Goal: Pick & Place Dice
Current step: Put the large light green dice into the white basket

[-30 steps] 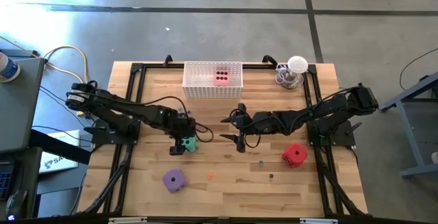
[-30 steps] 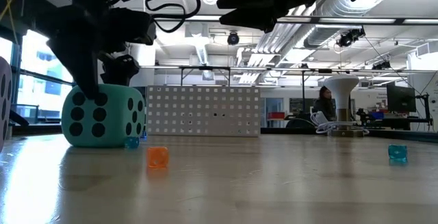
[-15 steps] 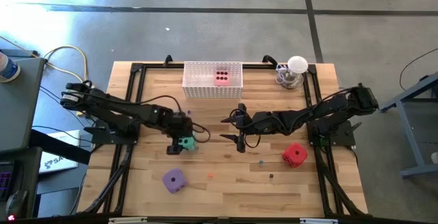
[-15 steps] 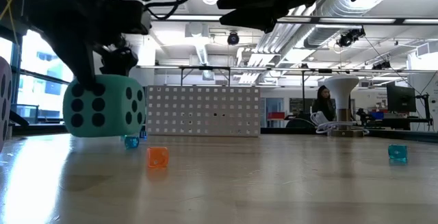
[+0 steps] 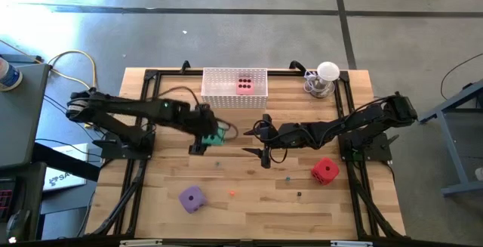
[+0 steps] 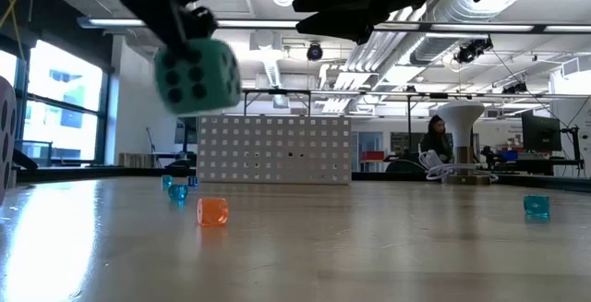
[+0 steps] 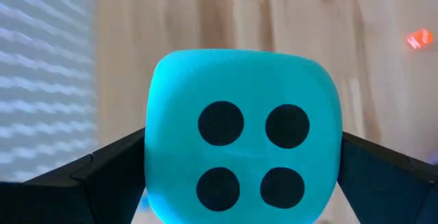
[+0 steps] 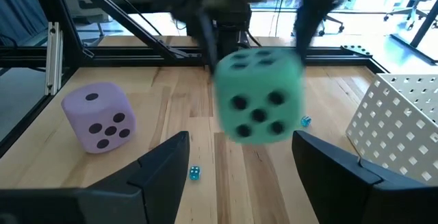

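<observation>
My left gripper (image 5: 205, 135) is shut on the green die (image 5: 216, 134), which is in the air left of the table's middle. The low view also shows the green die (image 6: 197, 78) clear of the tabletop. The pink die (image 5: 244, 85) lies in the white perforated basket (image 5: 219, 90) at the far edge. The purple die (image 5: 192, 197) rests on the wood near the front left, the red die (image 5: 324, 171) on the right. My right gripper (image 5: 264, 155) hangs open at mid-table with nothing between its fingers, and the green die (image 8: 259, 95) floats ahead of it. My left gripper pinches the green die by two opposite side faces (image 7: 155, 162), one dark finger (image 7: 102, 179) on each side. It comes slanting down from the table's left. The die is lifted clear of the table, its four-pip face (image 7: 250, 152) turned toward the wrist.
Tiny coloured cubes lie on the wood: an orange one (image 6: 212, 211) and blue ones (image 6: 536, 206). A white rounded stand (image 5: 324, 77) sits at the far right corner. Black frame rails (image 5: 143, 111) run along both sides. Open wood lies between the purple and red dice.
My left gripper has risen with the green die and drifted a little toward the basket. The die stood on the table a second ago and now hangs well clear of it, slightly turned. My right gripper has kept still.
</observation>
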Robot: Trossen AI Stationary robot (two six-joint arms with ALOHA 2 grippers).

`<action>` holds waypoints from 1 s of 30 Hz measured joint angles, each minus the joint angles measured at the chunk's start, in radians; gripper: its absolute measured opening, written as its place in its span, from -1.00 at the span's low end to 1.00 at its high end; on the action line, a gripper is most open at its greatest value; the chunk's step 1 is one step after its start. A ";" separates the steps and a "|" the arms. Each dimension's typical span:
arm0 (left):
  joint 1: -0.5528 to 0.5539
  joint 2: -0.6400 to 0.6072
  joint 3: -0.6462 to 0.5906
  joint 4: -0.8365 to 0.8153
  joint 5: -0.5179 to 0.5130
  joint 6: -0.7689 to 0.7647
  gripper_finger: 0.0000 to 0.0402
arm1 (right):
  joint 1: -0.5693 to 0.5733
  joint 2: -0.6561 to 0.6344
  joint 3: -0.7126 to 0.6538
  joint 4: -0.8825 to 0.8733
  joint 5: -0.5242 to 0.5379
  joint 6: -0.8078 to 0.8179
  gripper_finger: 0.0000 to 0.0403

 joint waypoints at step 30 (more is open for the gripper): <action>0.612 0.162 0.141 0.263 0.056 0.256 0.99 | 0.000 0.000 0.000 -0.005 0.000 -0.003 0.24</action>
